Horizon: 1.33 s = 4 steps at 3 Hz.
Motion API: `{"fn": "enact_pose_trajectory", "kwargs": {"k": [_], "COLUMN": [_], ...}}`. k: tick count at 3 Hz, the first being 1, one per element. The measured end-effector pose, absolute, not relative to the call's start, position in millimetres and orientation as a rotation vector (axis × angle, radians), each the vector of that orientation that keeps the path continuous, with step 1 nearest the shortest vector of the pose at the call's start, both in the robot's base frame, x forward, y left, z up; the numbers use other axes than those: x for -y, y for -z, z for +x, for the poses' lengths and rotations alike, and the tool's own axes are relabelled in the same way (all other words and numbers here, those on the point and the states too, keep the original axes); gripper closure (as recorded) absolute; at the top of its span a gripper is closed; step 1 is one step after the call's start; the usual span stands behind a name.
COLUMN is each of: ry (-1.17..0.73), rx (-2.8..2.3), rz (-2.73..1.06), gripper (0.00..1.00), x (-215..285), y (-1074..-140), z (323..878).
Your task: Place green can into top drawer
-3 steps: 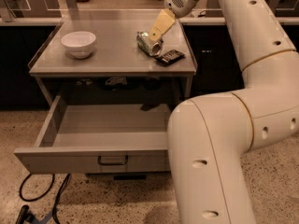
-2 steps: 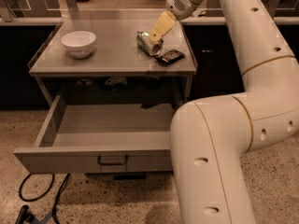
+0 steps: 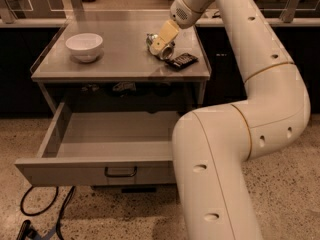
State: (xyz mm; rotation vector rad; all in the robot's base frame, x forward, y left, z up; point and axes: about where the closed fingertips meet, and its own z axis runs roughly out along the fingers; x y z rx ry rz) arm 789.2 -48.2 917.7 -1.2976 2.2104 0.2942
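Note:
The green can point(image 3: 167, 50) lies on its side on the right part of the grey table top point(image 3: 120, 59). My gripper point(image 3: 160, 45) reaches down from above right and sits right at the can, covering part of it. The top drawer point(image 3: 100, 170) is pulled out wide below the table top. Its inside shows nothing in it, and the dark wire handle point(image 3: 120, 172) sits at the centre of the front panel. My big white arm point(image 3: 225, 149) fills the right side of the view and hides the drawer's right end.
A white bowl point(image 3: 84, 45) stands at the table's left. A flat dark snack packet point(image 3: 181, 60) lies just right of the can, near the table's edge. Black cables point(image 3: 40, 211) lie on the floor at lower left. A counter runs behind the table.
My gripper has moved down and to the left, closer onto the can. The can, bowl and drawer have not moved.

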Motion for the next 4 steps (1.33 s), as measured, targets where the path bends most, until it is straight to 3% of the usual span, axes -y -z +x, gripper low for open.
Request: {"fn": "enact_pose_trajectory", "kwargs": {"k": [2, 4], "ry": [-0.533, -0.576], "rx": [-2.138, -2.187], "rz": [-1.21, -1.113], "gripper": [0.0, 0.0], "x": [15.7, 4.7], "y": [-881.4, -858.0], "z": [811.3, 827.6]}}
